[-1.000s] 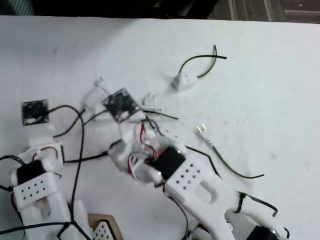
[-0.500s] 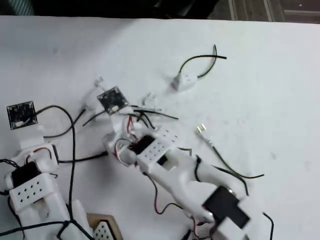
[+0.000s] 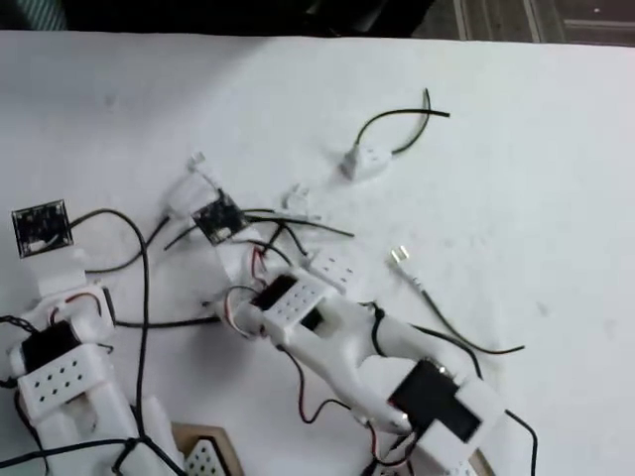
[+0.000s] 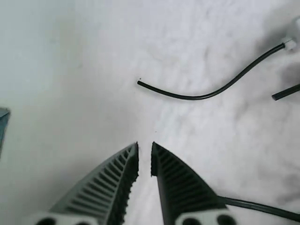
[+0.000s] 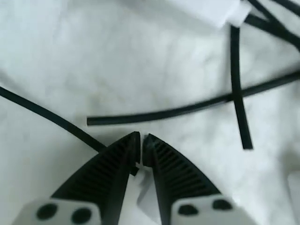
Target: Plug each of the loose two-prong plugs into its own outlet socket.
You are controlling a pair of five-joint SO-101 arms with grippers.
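From above: a white counter (image 3: 556,198). Toward the far side, a small white socket (image 3: 364,161) with a looped lead (image 3: 407,112) running off it. Nearer the middle and well apart from that socket, a loose two-prong plug (image 3: 399,256) flat on the counter. Thin cord (image 3: 496,350) trailing from it toward the near right. Touched by neither arm. Left of centre, a white block (image 3: 187,193) at the edge of a tangle of cords (image 3: 317,226), just beside the camera board at the tip of the right arm (image 3: 337,332). A small white piece (image 3: 298,198) close by. Left arm (image 3: 60,372) at the near left corner, well apart from plug and socket.

From the left wrist: left hand (image 4: 144,150) low over bare counter. Ridged black fingers (image 4: 117,183) drawn nearly together, just a thin slit between them, nothing pinched. Beyond the tips, a curved cord (image 4: 187,96) lying loose, one cut end free, the other ending in a small white tip (image 4: 290,44). A short cord end (image 4: 286,92) near that tip, and a further cord (image 4: 258,206) just beside one finger.

From the right wrist: right hand (image 5: 141,140) close over the counter, fingers pressed almost tip to tip. Behind the tips, something white (image 5: 145,192) in the gap. Cannot tell whether pinched or merely lying underneath. Just past the tips, a long cord (image 5: 164,114) stretched across, crossed by a shorter cord (image 5: 236,84). A slanting cord (image 5: 47,115) passing under one finger. Farther off, the corner of a pale block (image 5: 206,9).
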